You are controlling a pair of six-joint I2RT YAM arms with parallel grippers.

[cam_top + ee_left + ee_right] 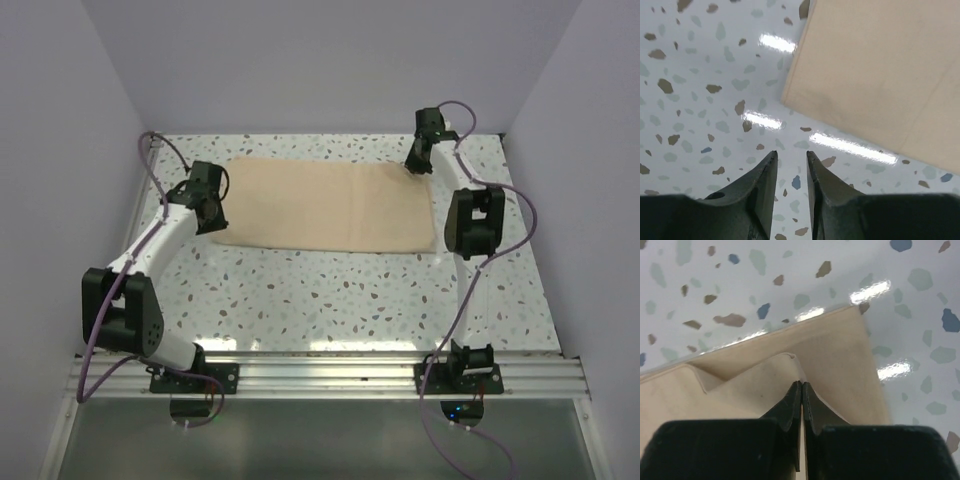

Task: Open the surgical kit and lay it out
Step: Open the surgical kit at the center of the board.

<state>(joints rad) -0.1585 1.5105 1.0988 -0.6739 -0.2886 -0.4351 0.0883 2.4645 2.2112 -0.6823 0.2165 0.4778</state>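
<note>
The surgical kit shows as a folded tan cloth wrap [330,205] lying flat on the speckled table. My right gripper [416,163] is at its far right corner. In the right wrist view this gripper [802,384] is shut on a raised fold of the wrap's top layer [740,385]. My left gripper [213,222] is at the wrap's near left corner. In the left wrist view it [791,155] hangs over bare table with a narrow gap between its jaws and nothing in it, and the wrap's corner [880,75] lies just beyond, untouched.
The speckled table [330,300] is walled in by lilac panels on the left, back and right. A metal rail [330,372] carrying both arm bases runs along the near edge. The right arm's elbow [474,222] hangs beside the wrap's right edge.
</note>
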